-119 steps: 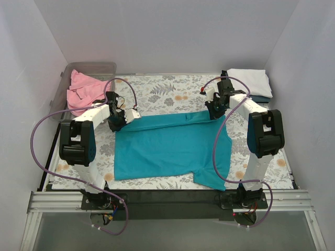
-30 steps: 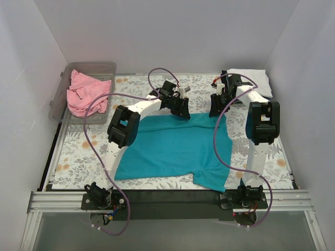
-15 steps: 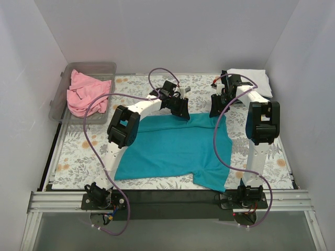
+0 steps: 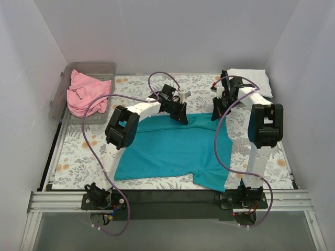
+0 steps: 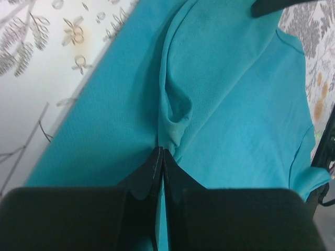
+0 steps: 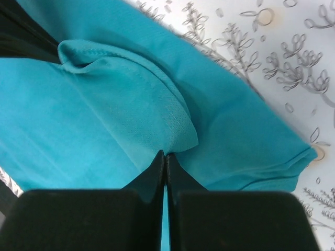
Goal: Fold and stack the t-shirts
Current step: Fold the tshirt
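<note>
Teal t-shirt (image 4: 172, 149) lies spread on the floral table cloth (image 4: 157, 86), long axis left to right; left gripper (image 4: 180, 117) and right gripper (image 4: 215, 114) both pinch its far edge, body stretching towards the bases, so the fold likely comes nearward

Left arm (image 4: 123, 127) is reaching diagonally forward-right, elbow raised, wrist pitching down. Left gripper (image 5: 159, 152) is pinching a puckered fold of the teal t-shirt (image 4: 172, 149), jaws pressed together. Right arm (image 4: 264, 125) is standing tall over its base, forearm angling forward and inward to the left. Right gripper (image 6: 165, 155) is clamping a folded edge of the same shirt, jaws pressed together.
</note>
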